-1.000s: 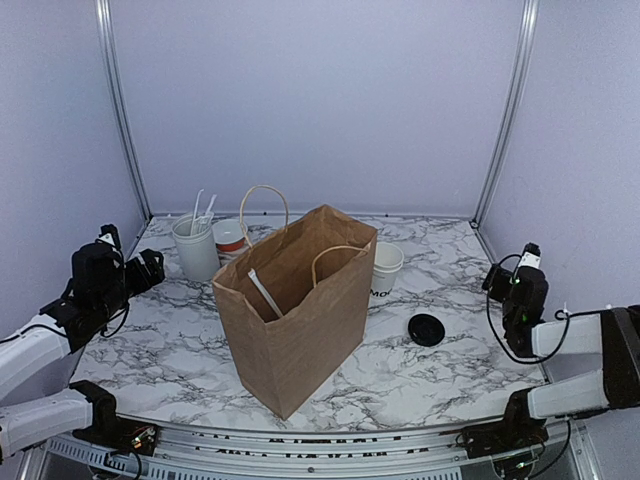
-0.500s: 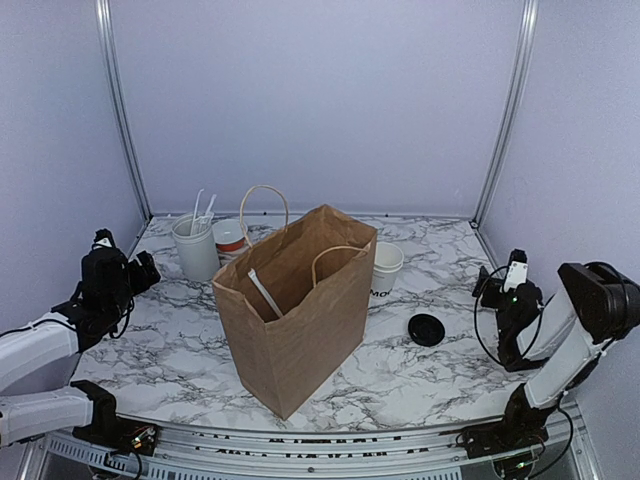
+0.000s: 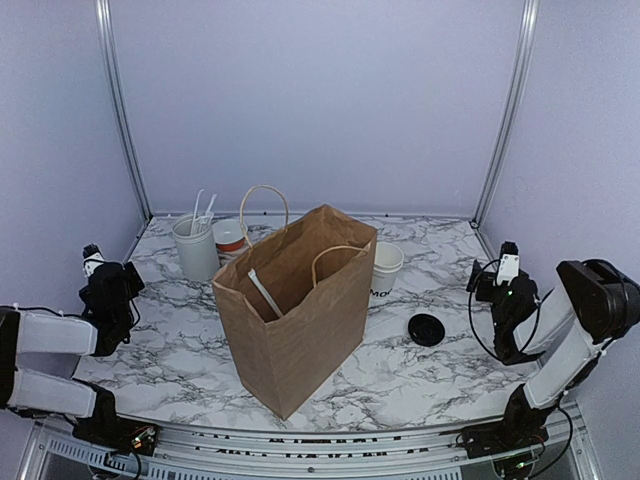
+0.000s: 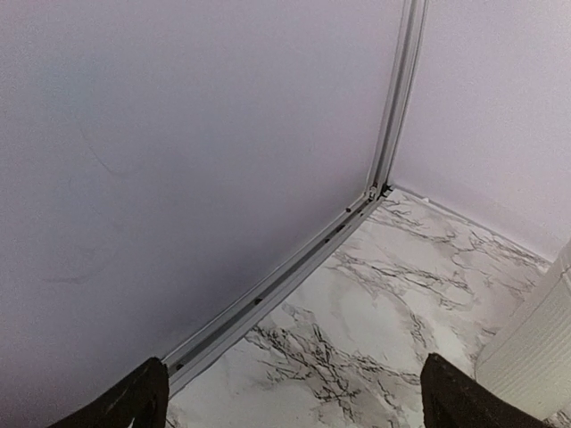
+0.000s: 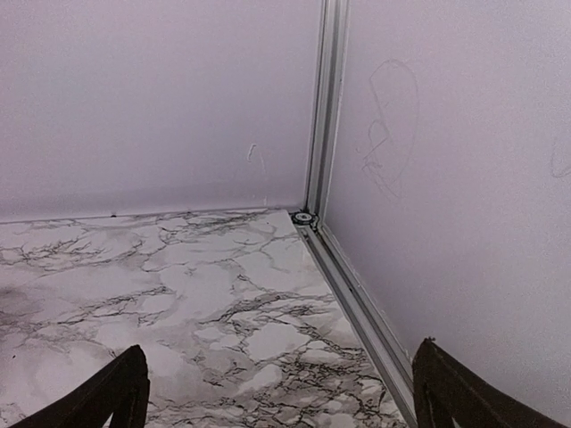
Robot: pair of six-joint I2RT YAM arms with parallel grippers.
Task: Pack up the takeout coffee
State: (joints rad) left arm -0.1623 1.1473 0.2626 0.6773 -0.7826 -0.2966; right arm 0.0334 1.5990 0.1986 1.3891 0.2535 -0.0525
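Note:
The takeout coffee with its black lid on shows in no view. A lidless white paper cup (image 3: 386, 268) with black lettering stands just right of the brown paper bag (image 3: 298, 310). A round black lid (image 3: 427, 329) lies loose on the marble further right. My left gripper (image 3: 112, 284) (image 4: 299, 397) is at the far left edge, open and empty, facing the back-left corner. By the right wall my right gripper (image 3: 497, 282) (image 5: 278, 388) is also open and empty, facing the back-right corner.
The bag stands upright and open mid-table with something white inside it. Behind it to the left are a grey-white utensil holder (image 3: 194, 247) (image 4: 535, 343) with white utensils and a white cup with a red band (image 3: 231, 239). Metal rails line the walls.
The left arm has drawn back and folded toward the left wall, its gripper lower and further left. The right arm has folded up and its gripper has shifted slightly left, away from the right wall.

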